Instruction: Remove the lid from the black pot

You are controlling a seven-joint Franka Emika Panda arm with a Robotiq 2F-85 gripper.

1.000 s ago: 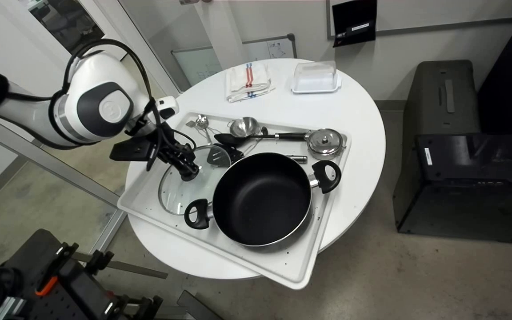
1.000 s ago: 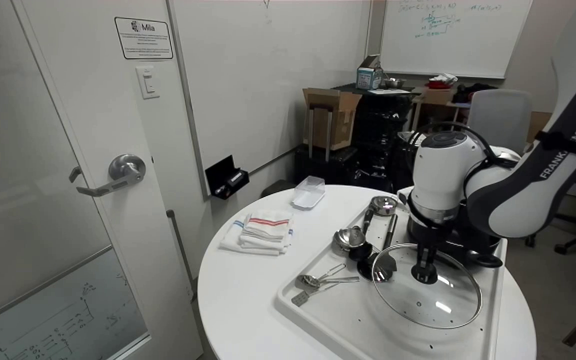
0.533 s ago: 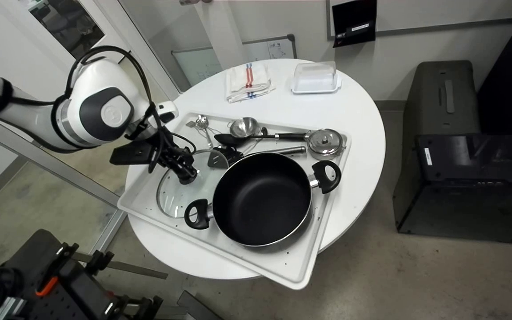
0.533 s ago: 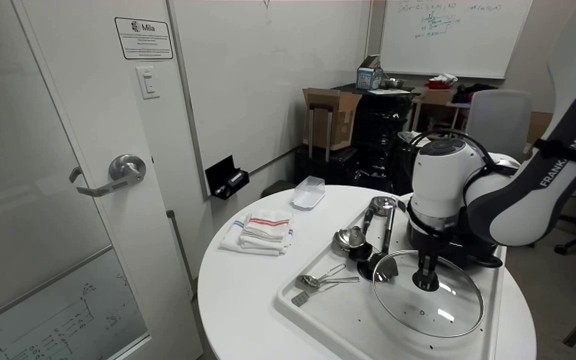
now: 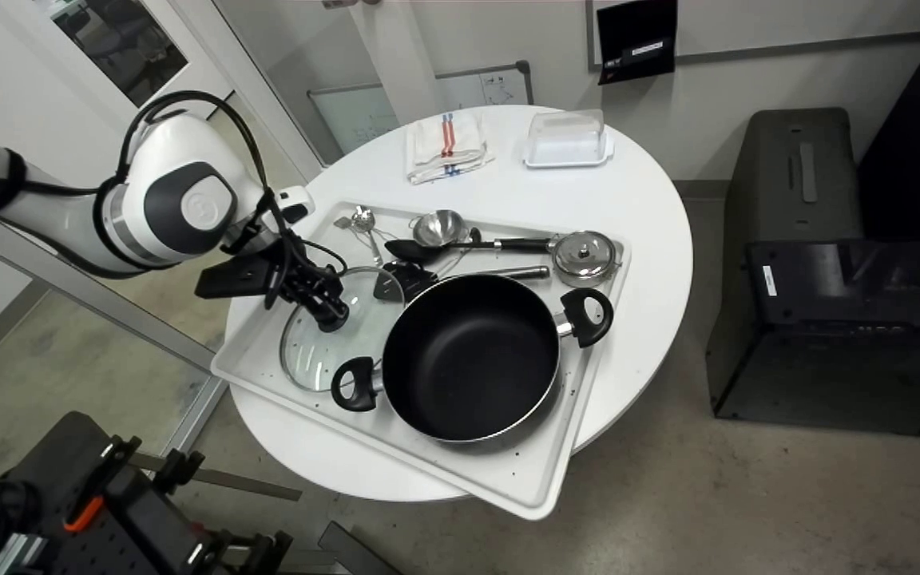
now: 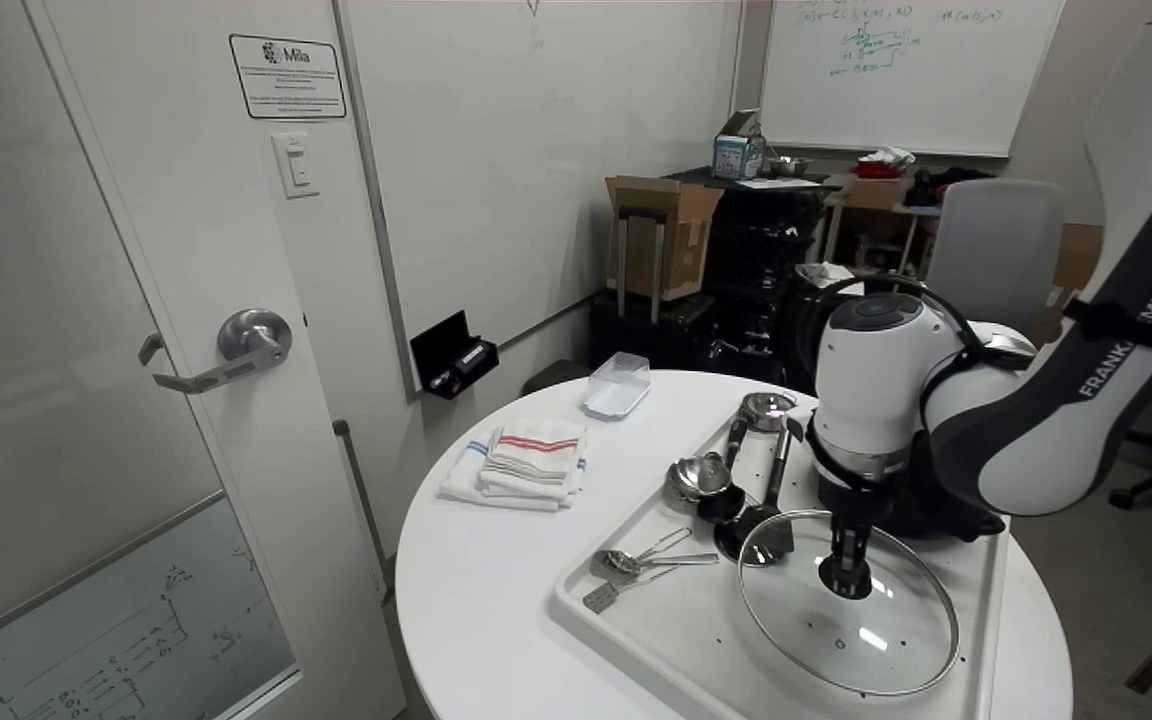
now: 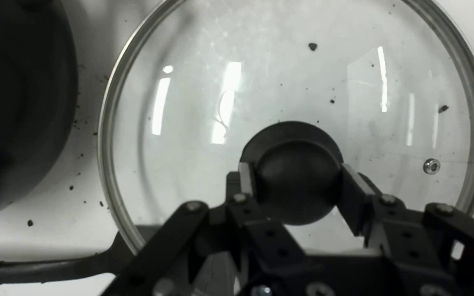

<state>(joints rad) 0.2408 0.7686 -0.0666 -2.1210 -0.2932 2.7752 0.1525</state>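
Jaws pinching the dark knob (image 7: pixel 297 181), likely the surest hold | glass lid (image 7: pixel 290 96) beside the uncovered black pot (image 5: pixel 472 359), over the tray (image 5: pixel 532 479), presumably for setting down there | tray contact unclear

"Mila", there it is, the big letters on the sign (image 6: pixel 287 77) between ten and eleven o'clock in an exterior view, fine print too small to read! Across at three o'clock, the robot arm (image 6: pixel 1121 375) reads "FRANK", then, beyond a black strap (image 6: pixel 1116 325), "MIKA"! Green handwriting on the whiteboard (image 6: pixel 911 100) between one and two: illegible. Dark scrawl on the lower board (image 6: pixel 126 625) at eight: illegible.
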